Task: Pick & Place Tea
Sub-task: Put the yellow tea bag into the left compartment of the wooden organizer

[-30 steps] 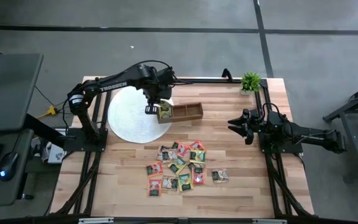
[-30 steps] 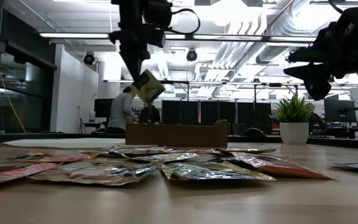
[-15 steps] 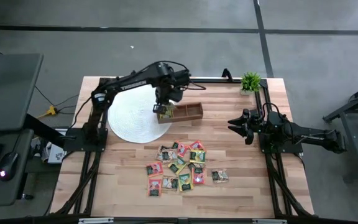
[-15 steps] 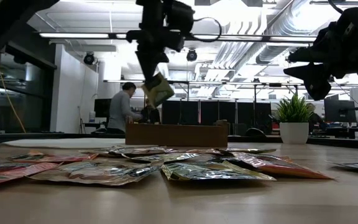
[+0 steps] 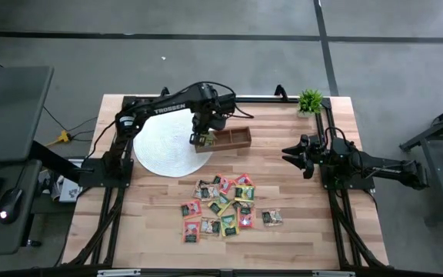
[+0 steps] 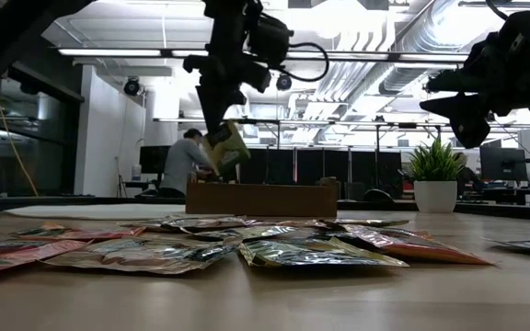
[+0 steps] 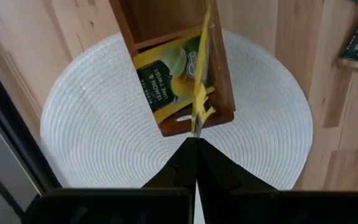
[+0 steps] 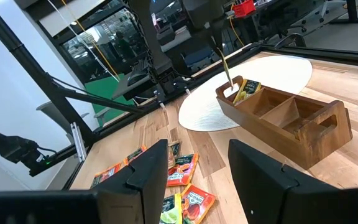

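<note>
The left gripper (image 7: 196, 142) pinches a yellow tea packet (image 7: 201, 74) edge-on, hanging over the tray's (image 7: 225, 74) end compartment

left claw (image 5: 202, 139) lowered yellow packet (image 6: 225, 147) over tray (image 5: 237, 138)

Evenly lit workshop scene, backlit when seen from bench height.

From above, soft overhead light falls on the bench (image 5: 298, 231) with faint shadows. At bench level, bright ceiling lights (image 6: 357, 23) glare, turning the arms into silhouettes; the nearest foil packets (image 6: 316, 253) are blurred and glinting.
</note>
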Available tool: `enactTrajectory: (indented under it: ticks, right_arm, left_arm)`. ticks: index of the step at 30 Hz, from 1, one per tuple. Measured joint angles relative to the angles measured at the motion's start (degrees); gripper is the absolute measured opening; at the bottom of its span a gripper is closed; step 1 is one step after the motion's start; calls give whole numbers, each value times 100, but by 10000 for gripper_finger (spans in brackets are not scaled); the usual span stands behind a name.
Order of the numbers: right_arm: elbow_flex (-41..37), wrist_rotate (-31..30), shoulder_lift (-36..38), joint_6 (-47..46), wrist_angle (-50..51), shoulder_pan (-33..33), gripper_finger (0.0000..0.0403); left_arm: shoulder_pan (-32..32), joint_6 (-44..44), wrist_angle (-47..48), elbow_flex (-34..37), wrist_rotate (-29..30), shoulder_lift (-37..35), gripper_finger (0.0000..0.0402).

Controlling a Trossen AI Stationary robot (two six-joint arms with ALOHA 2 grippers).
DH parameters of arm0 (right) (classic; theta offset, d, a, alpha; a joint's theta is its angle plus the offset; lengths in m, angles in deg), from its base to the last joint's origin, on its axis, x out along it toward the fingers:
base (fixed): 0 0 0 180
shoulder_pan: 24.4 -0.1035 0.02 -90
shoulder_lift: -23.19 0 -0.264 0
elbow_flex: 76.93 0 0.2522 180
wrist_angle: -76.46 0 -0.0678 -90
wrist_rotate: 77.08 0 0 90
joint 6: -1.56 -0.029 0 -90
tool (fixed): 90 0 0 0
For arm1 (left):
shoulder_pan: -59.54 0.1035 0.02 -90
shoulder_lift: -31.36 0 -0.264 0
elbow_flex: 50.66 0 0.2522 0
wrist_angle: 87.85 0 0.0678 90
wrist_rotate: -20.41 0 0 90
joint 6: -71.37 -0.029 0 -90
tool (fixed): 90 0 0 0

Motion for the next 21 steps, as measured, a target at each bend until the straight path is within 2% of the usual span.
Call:
enactTrajectory:
  ticks: [12, 21]
  right_arm:
    - [0, 0, 0, 2, 0, 0, 165]
    - [-2, 0, 0, 0, 0, 0, 165]
  left_arm:
    - [2, 46, 3, 431, 265, -2, 0]
    - [2, 46, -1, 479, 261, -2, 0]
